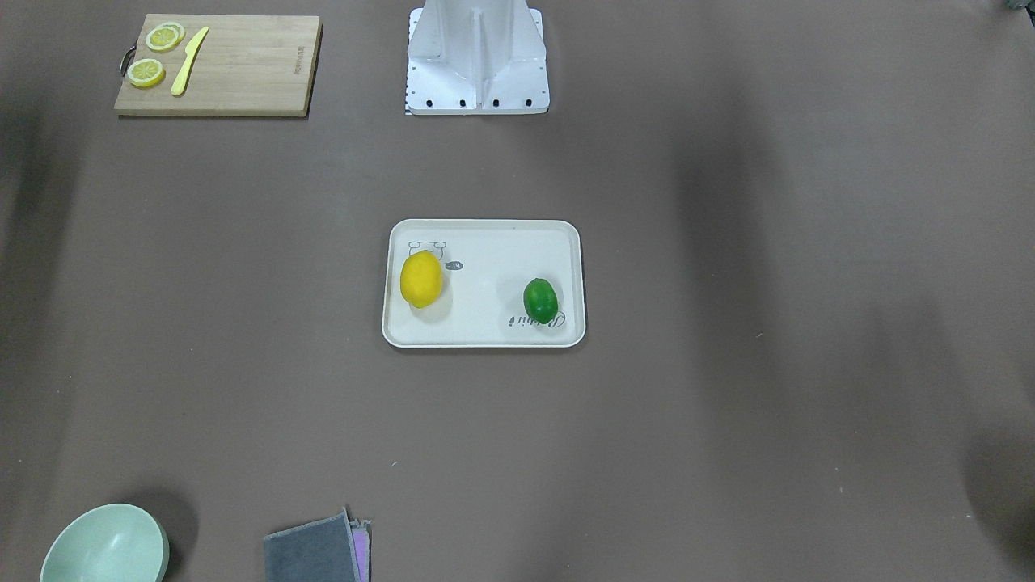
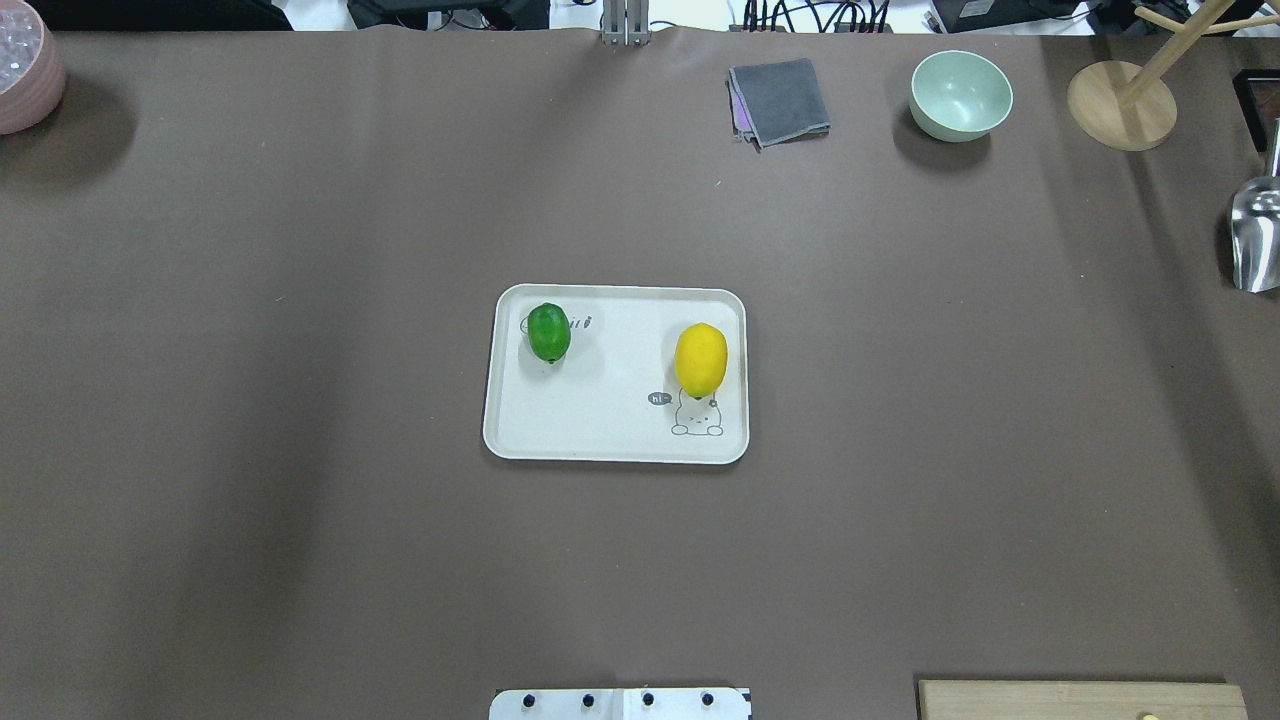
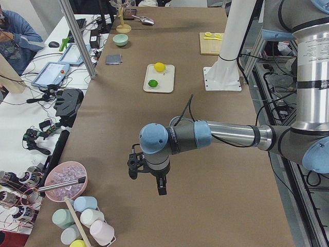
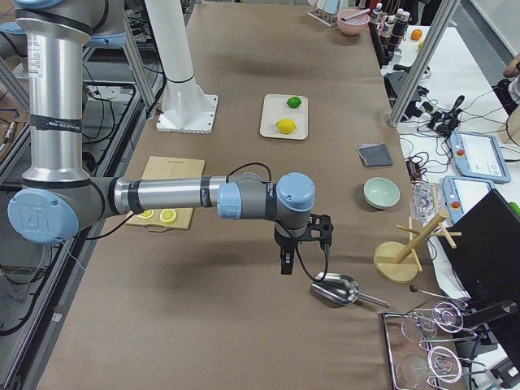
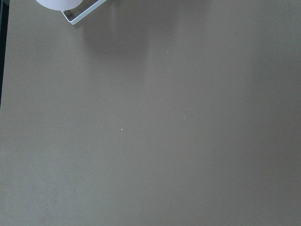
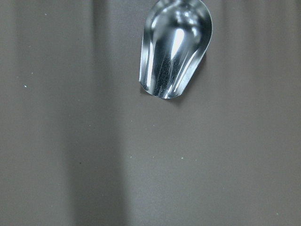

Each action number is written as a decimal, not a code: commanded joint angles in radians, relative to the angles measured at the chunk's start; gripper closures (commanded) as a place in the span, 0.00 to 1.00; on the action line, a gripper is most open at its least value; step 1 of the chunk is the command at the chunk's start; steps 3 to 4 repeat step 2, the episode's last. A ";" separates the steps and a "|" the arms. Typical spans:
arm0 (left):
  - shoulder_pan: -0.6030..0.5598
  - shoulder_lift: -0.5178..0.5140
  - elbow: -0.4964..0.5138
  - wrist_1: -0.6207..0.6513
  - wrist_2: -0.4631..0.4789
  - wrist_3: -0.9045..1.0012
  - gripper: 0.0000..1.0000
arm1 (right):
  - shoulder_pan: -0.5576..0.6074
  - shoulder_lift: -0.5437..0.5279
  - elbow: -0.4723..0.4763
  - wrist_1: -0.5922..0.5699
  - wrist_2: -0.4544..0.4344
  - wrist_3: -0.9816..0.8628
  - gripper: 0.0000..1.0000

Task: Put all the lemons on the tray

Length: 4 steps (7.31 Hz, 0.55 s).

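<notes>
The off-white tray (image 2: 600, 440) lies mid-table and also shows in the front view (image 1: 485, 242). The yellow lemon (image 2: 700, 359) lies on its right part, above the animal drawing. The dark green lemon (image 2: 549, 331) lies on its left part. Both also show in the front view: the yellow lemon (image 1: 421, 278) and the green lemon (image 1: 540, 299). My left gripper (image 3: 147, 181) hangs over bare table far from the tray, near the table's left end. My right gripper (image 4: 305, 258) hangs near the right end, beside a metal scoop. I cannot tell whether either is open or shut.
A wooden cutting board (image 1: 242, 69) with lemon slices (image 1: 146, 73) and a yellow knife (image 1: 189, 61) lies near the robot base. A green bowl (image 2: 960, 94), a grey cloth (image 2: 780, 100), a wooden stand (image 2: 1120, 105), a metal scoop (image 6: 175, 52) and a pink bowl (image 2: 25, 70) lie along the edges.
</notes>
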<state>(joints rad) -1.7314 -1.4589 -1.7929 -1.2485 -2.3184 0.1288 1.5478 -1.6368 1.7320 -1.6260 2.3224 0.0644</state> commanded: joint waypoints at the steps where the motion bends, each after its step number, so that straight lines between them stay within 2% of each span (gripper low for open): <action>1: 0.001 0.000 0.001 0.001 0.001 0.000 0.02 | 0.000 0.000 0.000 0.000 0.000 0.000 0.00; 4: 0.001 0.000 0.003 0.001 0.002 0.000 0.02 | 0.000 0.000 0.000 0.000 0.000 0.000 0.00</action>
